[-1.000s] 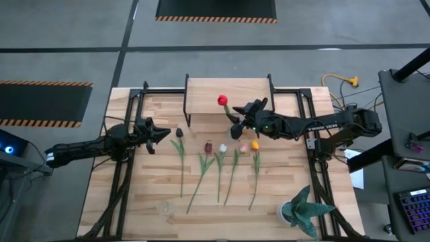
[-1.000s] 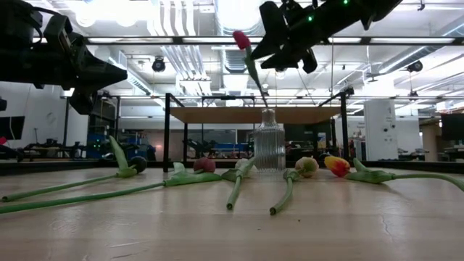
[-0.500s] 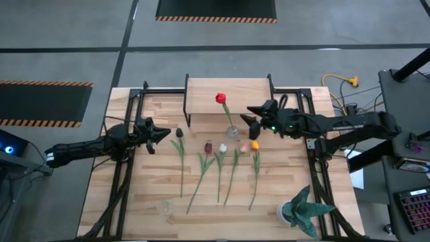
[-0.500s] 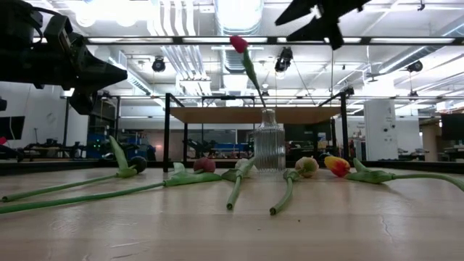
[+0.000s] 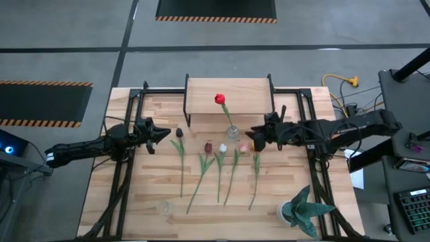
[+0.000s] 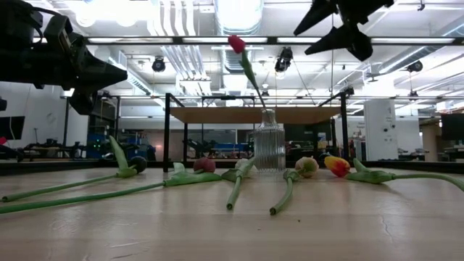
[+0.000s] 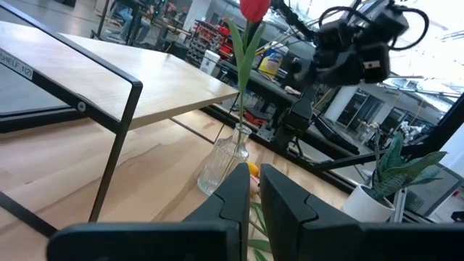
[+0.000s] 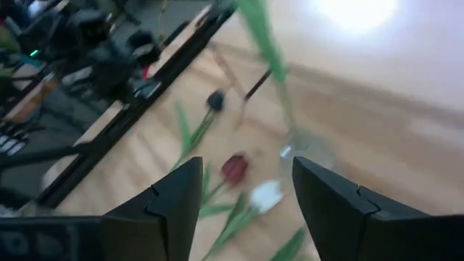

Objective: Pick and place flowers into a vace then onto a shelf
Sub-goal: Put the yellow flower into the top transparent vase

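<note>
A clear ribbed vase (image 5: 232, 132) (image 6: 269, 148) stands on the table in front of the shelf (image 5: 228, 91). One red tulip (image 5: 219, 99) (image 6: 237, 43) sticks into the vase's neck by its stem and leans. Several more tulips (image 5: 222, 148) lie flat in a row on the planks, heads toward the shelf. My right gripper (image 5: 253, 136) (image 6: 341, 25) is open, raised in the air just right of the vase, above the yellow-orange tulip (image 5: 255, 144). In its wrist view the fingers (image 8: 159, 210) stand wide apart. My left gripper (image 5: 160, 133) (image 7: 250, 196) is shut and waits at the table's left.
A spiky teal potted plant (image 5: 302, 210) stands at the near right corner. A small clear object (image 5: 163, 207) sits near the near left edge. Black frame rails (image 5: 132, 107) run along both sides of the table. Bare planks lie between the tulip stems and the near edge.
My right gripper has come away from the red tulip's stem, moving toward the table's right edge and a little toward the near edge. The red tulip has stayed in the vase, leaning.
</note>
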